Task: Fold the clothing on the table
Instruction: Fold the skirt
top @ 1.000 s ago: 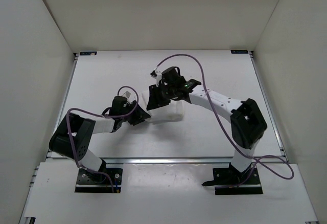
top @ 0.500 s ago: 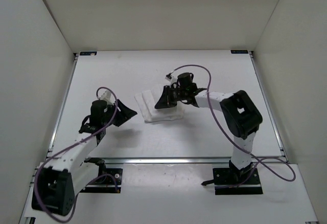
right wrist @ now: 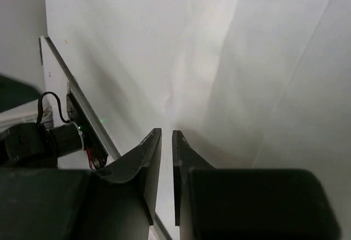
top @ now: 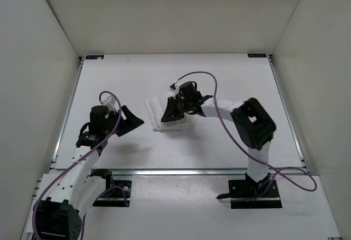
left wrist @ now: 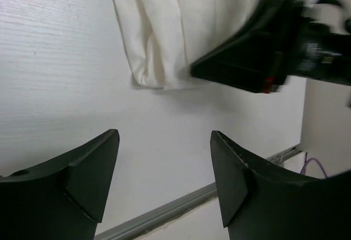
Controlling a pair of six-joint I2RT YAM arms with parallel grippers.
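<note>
The clothing (top: pixel 184 124) lies bunched into a small white pad near the middle of the table (top: pixel 109 81), and its exposed left strip runs roughly from 11 to 5 o'clock in the top view. The right gripper (top: pixel 166 115) sits directly on it, reaching in from 3 o'clock with its tips at the pad's left half. The left gripper (top: pixel 134 124) stands off at 9 o'clock, well apart from the fabric, with bare table between them. The right arm is therefore the nearer one, and I judge that the next fold turns on it: the cloth's free part extends from those tips toward 9 and 11 o'clock, so any carry has to go across the creases. The left wrist view shows what the top view hides. Here the clothing (left wrist: pixel 159 37) has long pleats running 12 to 6 and a rolled lower corner, with the right gripper (left wrist: pixel 197 70) touching its edge from 3 o'clock. The left gripper (left wrist: pixel 164 163) has its fingers (left wrist: pixel 88 174) spread wide over empty table and holds nothing. The right wrist view alone shows the right gripper (right wrist: pixel 166 141) close up, with its fingers pressed almost together and only a thin slit between them, set down on the creased clothing (right wrist: pixel 263 75). I cannot tell whether a ply is nipped in that slit.
</note>
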